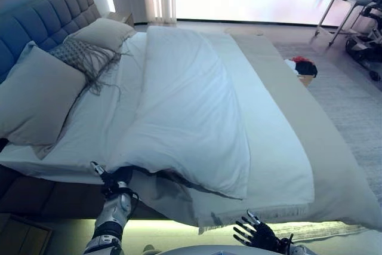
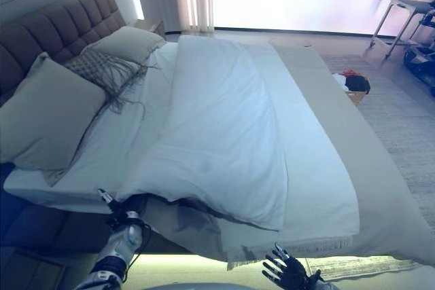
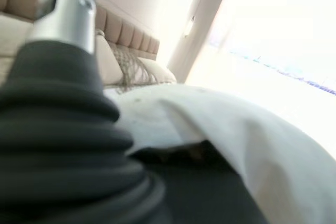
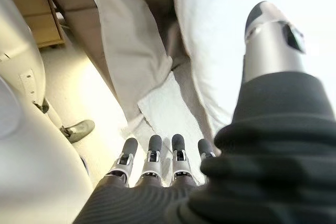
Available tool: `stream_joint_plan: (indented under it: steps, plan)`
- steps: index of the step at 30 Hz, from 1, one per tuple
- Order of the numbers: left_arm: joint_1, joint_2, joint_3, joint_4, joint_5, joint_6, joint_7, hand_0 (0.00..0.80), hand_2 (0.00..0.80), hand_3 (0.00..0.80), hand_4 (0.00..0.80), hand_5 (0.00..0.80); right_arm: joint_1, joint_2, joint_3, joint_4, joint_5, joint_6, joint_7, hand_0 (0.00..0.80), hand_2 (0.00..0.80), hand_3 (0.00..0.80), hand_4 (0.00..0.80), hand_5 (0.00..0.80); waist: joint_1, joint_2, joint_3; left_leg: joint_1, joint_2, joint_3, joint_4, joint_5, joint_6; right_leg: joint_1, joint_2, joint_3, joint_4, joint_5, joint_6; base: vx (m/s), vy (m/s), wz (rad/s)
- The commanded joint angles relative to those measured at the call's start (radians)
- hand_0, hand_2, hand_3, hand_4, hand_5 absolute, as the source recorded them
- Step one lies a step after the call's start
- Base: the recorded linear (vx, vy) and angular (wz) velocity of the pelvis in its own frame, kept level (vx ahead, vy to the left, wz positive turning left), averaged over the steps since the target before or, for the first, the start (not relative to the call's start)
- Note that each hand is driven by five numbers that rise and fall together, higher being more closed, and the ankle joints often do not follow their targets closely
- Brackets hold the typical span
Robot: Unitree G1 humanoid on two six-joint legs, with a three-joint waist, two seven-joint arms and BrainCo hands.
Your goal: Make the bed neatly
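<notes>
Pillows (image 1: pixel 36 97) lean on the headboard (image 1: pixel 45 19) at the left of the bed (image 1: pixel 334 165), and the white duvet (image 1: pixel 191 111) lies folded back along its middle. The left hand (image 1: pixel 110 177) reaches under the duvet's near edge; whether its fingers grip cannot be told. The right hand (image 1: pixel 258 234) hangs by the bed's edge, fingers spread and holding nothing.
</notes>
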Motion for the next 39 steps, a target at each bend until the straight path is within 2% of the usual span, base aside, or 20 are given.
stream_joint_plan:
  steps: [1,3,6,11,15,18,21,23,27,30,33,39]
  plan:
    - [-0.037,0.246,0.178,-0.028,0.096,-0.166,-0.016,0.000,0.000,0.000,0.000,0.000,-0.067,-0.015,-0.053,0.092,0.029,-0.038,-0.009,0.000,0.000,0.000,0.000,0.000,0.110,-0.010,-0.044,0.005,-0.062,-0.021,0.005,-0.089,0.006,0.020,-0.130,-0.040,0.005,-0.023,0.096,-0.038,0.016,-0.03]
    - [-0.017,0.291,0.213,0.009,0.196,-0.212,0.031,0.000,0.000,0.000,0.000,0.000,-0.077,-0.018,-0.056,0.102,0.029,-0.040,-0.016,0.000,0.000,0.000,0.000,0.000,0.123,-0.004,-0.048,-0.001,-0.066,-0.027,0.005,-0.089,0.007,0.017,-0.132,-0.048,0.005,-0.024,0.098,-0.039,0.013,-0.07]
    - [0.014,0.372,0.278,0.086,0.232,-0.242,0.069,0.000,0.000,0.000,0.000,0.000,-0.082,-0.025,-0.060,0.124,0.043,-0.051,-0.017,0.000,0.000,0.000,0.000,0.000,0.144,0.006,-0.052,-0.009,-0.072,-0.039,0.005,-0.088,0.011,0.017,-0.134,-0.060,0.005,-0.028,0.100,-0.036,0.018,-0.02]
    - [0.064,0.497,0.408,0.183,0.151,-0.308,0.153,0.000,0.000,0.000,0.000,0.000,-0.090,-0.035,-0.070,0.153,0.070,-0.061,-0.030,0.000,0.000,0.000,0.000,0.000,0.177,0.014,-0.052,-0.016,-0.078,-0.063,0.005,-0.092,0.014,0.025,-0.134,-0.081,0.005,-0.041,0.101,-0.027,0.030,-0.09]
    - [0.106,0.581,0.488,0.217,0.091,-0.298,0.200,0.000,0.000,0.000,0.000,0.000,-0.091,-0.053,-0.081,0.171,0.086,-0.066,-0.048,0.000,0.000,0.000,0.000,0.000,0.199,0.019,-0.053,-0.022,-0.083,-0.084,0.005,-0.089,0.016,0.028,-0.134,-0.094,0.005,-0.044,0.103,-0.021,0.066,-0.10]
    - [0.123,0.648,0.522,0.251,0.069,-0.301,0.246,0.000,0.000,0.000,0.000,0.000,-0.092,-0.075,-0.081,0.186,0.085,-0.071,-0.051,0.000,0.000,0.000,0.000,0.000,0.212,0.022,-0.054,-0.029,-0.086,-0.095,0.005,-0.088,0.017,0.027,-0.135,-0.103,0.005,-0.046,0.105,-0.005,0.114,-0.08]
    - [0.150,0.683,0.552,0.280,0.062,-0.244,0.259,0.000,0.000,0.000,0.000,0.000,-0.092,-0.095,-0.080,0.189,0.070,-0.070,-0.049,0.000,0.000,0.000,0.000,0.000,0.224,0.022,-0.050,-0.033,-0.088,-0.107,0.005,-0.089,0.019,0.028,-0.136,-0.109,0.005,-0.048,0.105,0.003,0.147,-0.08]
    - [0.164,0.689,0.556,0.296,0.064,-0.174,0.250,0.000,0.000,0.000,0.000,0.000,-0.092,-0.107,-0.070,0.187,0.047,-0.073,-0.050,0.000,0.000,0.000,0.000,0.000,0.234,0.020,-0.039,-0.035,-0.088,-0.115,0.006,-0.092,0.021,0.027,-0.139,-0.115,0.010,-0.053,0.103,-0.021,0.203,-0.08]
    - [0.153,0.665,0.529,0.301,0.048,-0.102,0.210,0.000,0.000,0.000,0.000,0.000,-0.105,-0.117,-0.052,0.183,0.019,-0.092,-0.036,0.000,0.000,0.000,0.000,0.000,0.249,0.001,0.001,-0.058,-0.086,-0.130,0.052,-0.106,0.024,0.003,-0.152,-0.120,0.073,-0.080,0.092,-0.085,0.165,-0.01]
    - [0.089,0.642,0.466,0.251,-0.027,-0.143,0.242,0.000,0.000,0.000,0.000,0.000,-0.141,-0.096,-0.005,0.160,0.055,-0.128,-0.025,0.000,0.000,0.000,0.000,0.000,0.264,-0.030,0.075,-0.149,-0.084,-0.153,0.178,-0.143,0.023,-0.083,-0.177,-0.116,0.197,-0.113,0.076,-0.257,0.034,0.19]
    - [0.027,0.605,0.403,0.190,-0.088,-0.202,0.270,0.000,0.000,0.000,0.000,0.000,-0.187,-0.062,0.028,0.128,0.114,-0.157,-0.023,0.000,0.000,0.000,0.000,0.000,0.281,-0.062,0.163,-0.239,-0.081,-0.178,0.276,-0.170,0.022,-0.150,-0.192,-0.103,0.264,-0.111,0.069,-0.282,-0.088,0.38]
    - [-0.035,0.599,0.363,0.215,-0.088,-0.220,0.263,0.000,0.000,0.000,0.000,0.000,-0.221,-0.048,0.048,0.084,0.129,-0.157,-0.016,0.000,0.000,0.000,0.000,0.000,0.287,-0.090,0.235,-0.298,-0.079,-0.183,0.358,-0.202,0.036,-0.189,-0.215,-0.096,0.317,-0.098,0.074,-0.100,-0.025,0.38]
